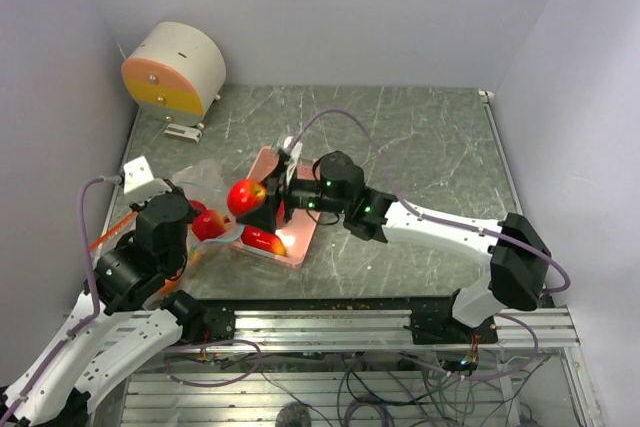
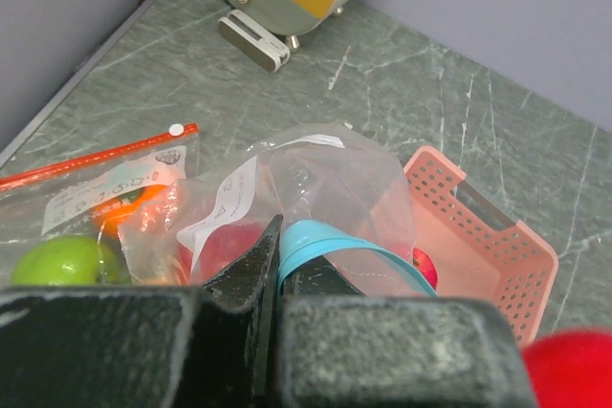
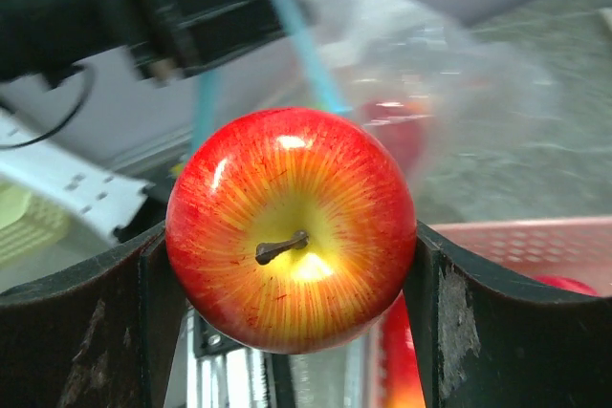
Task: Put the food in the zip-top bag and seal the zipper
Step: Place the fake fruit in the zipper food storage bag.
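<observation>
R gripper (image 3: 292,317) holds 1 red apple (image 3: 287,198); L gripper (image 2: 278,269) pinches 1 bag (image 2: 330,174).

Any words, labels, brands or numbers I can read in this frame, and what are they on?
No text here is readable.
Label on the zip-top bag: printed, too blurred to read.
Second label on the red-strip bag: small print and a round mark, too small to read.
Pink basket: no text visible.
</observation>
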Tool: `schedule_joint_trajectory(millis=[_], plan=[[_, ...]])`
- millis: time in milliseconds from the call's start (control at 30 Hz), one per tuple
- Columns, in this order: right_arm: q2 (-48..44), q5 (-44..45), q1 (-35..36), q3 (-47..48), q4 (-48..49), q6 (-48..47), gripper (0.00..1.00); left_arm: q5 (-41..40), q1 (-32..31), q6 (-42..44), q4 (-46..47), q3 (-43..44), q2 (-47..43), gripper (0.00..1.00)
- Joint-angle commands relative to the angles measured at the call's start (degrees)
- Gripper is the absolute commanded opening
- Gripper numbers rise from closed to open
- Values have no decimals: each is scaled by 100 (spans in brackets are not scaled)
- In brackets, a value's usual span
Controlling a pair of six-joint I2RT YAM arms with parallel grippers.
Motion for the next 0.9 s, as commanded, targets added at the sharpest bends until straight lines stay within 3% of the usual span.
schedule_joint_trajectory(millis=[0,233,533,633,733,867], plan=[[255,-888,312,125,366,-112,62,334,12,-136,400,227,178,7],[655,-926,520,298,491,31,62,708,12,-163,647,207,344,7],[1318,1567,534,1174,-401,154,65,1534,13,-483,738,106,329,7],[1541,2255,537,1435,-662,265,75,1744,12,-606,747,-4,318,7],[1699,2394,539,1635,-856,215,99,1806,12,-663,721,-51,318,7],[1487,2291,546,1355,-655,153,100,1698,14,-614,703,-48,318,7]])
